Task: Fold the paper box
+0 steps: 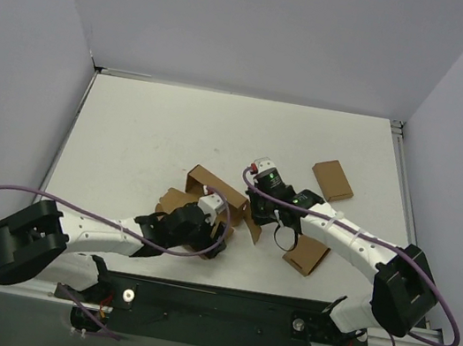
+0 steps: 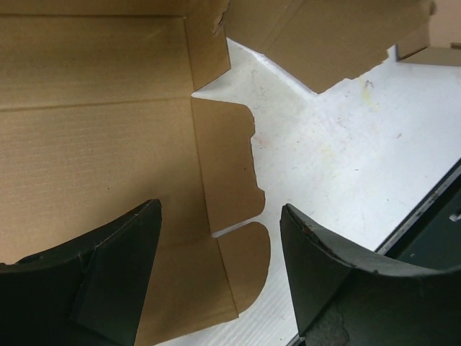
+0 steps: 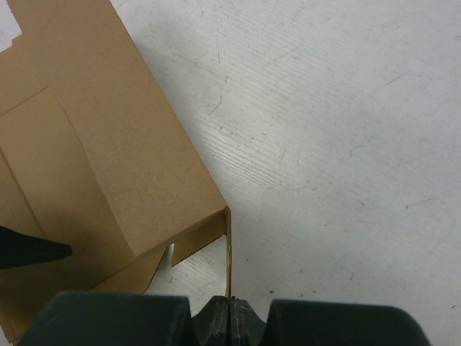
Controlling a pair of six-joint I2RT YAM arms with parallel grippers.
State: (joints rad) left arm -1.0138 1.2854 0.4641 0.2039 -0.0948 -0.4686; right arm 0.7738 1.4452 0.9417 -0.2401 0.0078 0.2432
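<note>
The left gripper (image 2: 220, 210) gapes wide over the box (image 2: 94, 144), holding nothing — the right gripper (image 3: 229, 317) clamps tight on one thin flap edge of it.

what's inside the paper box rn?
Only bare inner panels of the paper box show, with the open left gripper poised over them. Its fingers cover the near part.

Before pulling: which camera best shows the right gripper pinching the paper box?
Right wrist: the right gripper is shut on the paper box flap's edge. Top external hides the pinch under the wrist; left wrist shows only inner panels.
</note>
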